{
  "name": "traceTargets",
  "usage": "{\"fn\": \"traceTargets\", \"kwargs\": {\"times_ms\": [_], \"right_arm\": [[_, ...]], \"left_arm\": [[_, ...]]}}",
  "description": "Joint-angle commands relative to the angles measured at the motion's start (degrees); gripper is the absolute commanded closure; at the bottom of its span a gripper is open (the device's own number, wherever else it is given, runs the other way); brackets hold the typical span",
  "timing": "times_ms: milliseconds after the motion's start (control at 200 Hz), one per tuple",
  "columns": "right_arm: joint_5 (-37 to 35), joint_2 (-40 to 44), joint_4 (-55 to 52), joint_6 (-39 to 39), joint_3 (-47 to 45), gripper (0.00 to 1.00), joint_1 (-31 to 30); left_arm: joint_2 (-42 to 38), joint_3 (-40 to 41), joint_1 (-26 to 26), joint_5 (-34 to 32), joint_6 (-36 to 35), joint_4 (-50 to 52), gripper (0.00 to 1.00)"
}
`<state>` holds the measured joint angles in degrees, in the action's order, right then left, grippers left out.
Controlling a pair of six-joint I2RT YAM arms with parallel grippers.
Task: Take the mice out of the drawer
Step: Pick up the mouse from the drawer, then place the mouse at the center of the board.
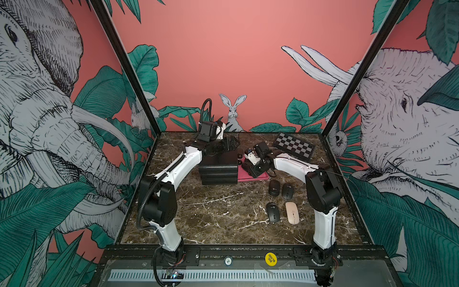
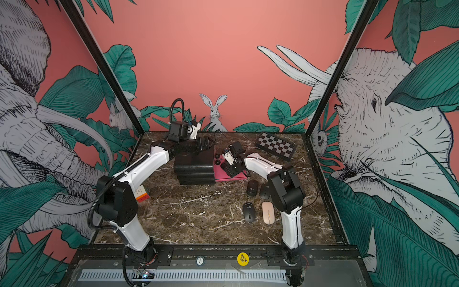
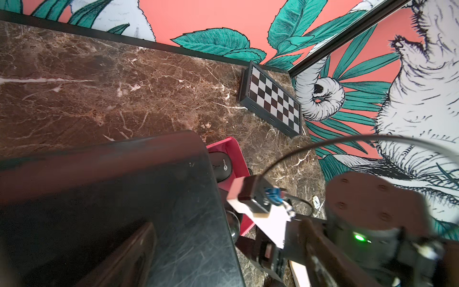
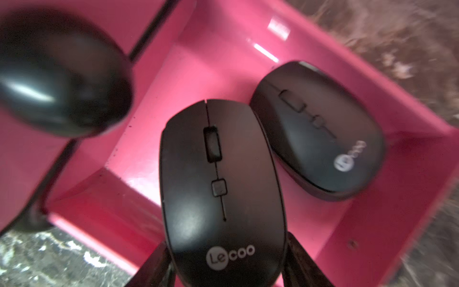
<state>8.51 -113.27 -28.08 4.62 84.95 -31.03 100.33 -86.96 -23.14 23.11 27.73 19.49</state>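
your right claw (image 4: 226,251) pinches rear end of black lecoo mouse (image 4: 218,174), inside pink drawer (image 4: 223,49). grip far back on rounded shell: may squirt out on lift. neighbour mouse (image 4: 318,129) just beside: may drag along. left claw (image 1: 231,143): can't tell if spread.

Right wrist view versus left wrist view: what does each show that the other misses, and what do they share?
Only the right wrist view: the right gripper's fingers against both sides of the front mouse, and a second mouse lying beside it.
Only the left wrist view: the chessboard and the black cabinet top.
Both: the pink drawer, pulled open with a black mouse inside, and the marble table.
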Motion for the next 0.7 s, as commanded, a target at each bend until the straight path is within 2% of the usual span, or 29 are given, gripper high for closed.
{"fn": "traceTargets", "kwargs": {"times_ms": [0, 225, 495, 695], "right_arm": [[-1.8, 3.6, 1.9, -1.7, -1.0, 0.44, -0.1], [-4.4, 5.6, 1.9, -3.7, -2.4, 0.44, 0.2], [-6.9, 9.9, 6.5, -13.0, -8.0, 0.43, 4.5], [-11.4, 14.4, 8.0, -17.5, -13.6, 0.43, 7.8]], "left_arm": [[3.9, 2.8, -0.1, -1.4, 2.2, 8.4, 0.07], [3.9, 2.9, -0.1, -1.2, 2.5, 7.3, 0.07], [4.1, 2.4, -0.2, -1.1, 2.4, 6.3, 0.07], [4.4, 2.1, -0.2, -0.9, 2.4, 5.8, 0.07]]}}
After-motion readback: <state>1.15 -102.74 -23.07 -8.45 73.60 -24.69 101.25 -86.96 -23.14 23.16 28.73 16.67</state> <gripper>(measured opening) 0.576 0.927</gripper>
